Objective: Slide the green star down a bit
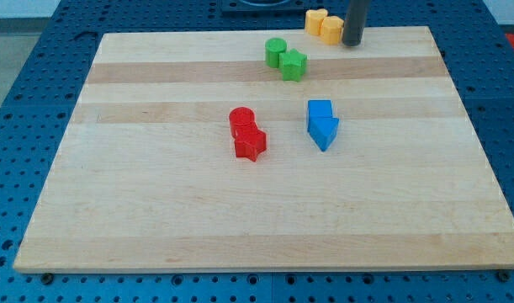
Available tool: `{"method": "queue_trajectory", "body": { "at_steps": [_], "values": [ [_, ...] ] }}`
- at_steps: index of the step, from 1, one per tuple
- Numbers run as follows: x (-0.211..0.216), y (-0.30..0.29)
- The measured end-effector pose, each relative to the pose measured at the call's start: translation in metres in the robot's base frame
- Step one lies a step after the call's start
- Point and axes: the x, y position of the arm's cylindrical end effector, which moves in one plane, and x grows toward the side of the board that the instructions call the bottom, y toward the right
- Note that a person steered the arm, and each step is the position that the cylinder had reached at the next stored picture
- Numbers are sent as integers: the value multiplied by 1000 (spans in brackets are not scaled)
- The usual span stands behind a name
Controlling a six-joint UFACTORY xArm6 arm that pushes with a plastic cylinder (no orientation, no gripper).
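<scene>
The green star (294, 65) lies near the top middle of the wooden board (156, 219), touching a green cylinder (276, 52) at its upper left. My tip (352, 42) is at the board's top edge, up and to the right of the green star, well apart from it. The tip stands just right of two yellow blocks (324, 24).
A red cylinder (241, 120) and a red star (250, 144) sit together at the board's middle. A blue cube (320, 110) and a blue triangular block (325, 132) touch each other to their right. Blue perforated table (38, 59) surrounds the board.
</scene>
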Motion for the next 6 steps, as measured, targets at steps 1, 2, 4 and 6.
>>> {"method": "queue_trajectory", "body": {
  "at_steps": [1, 2, 4, 6],
  "values": [
    [12, 8],
    [14, -1],
    [38, -89],
    [98, -99]
  ]
}}
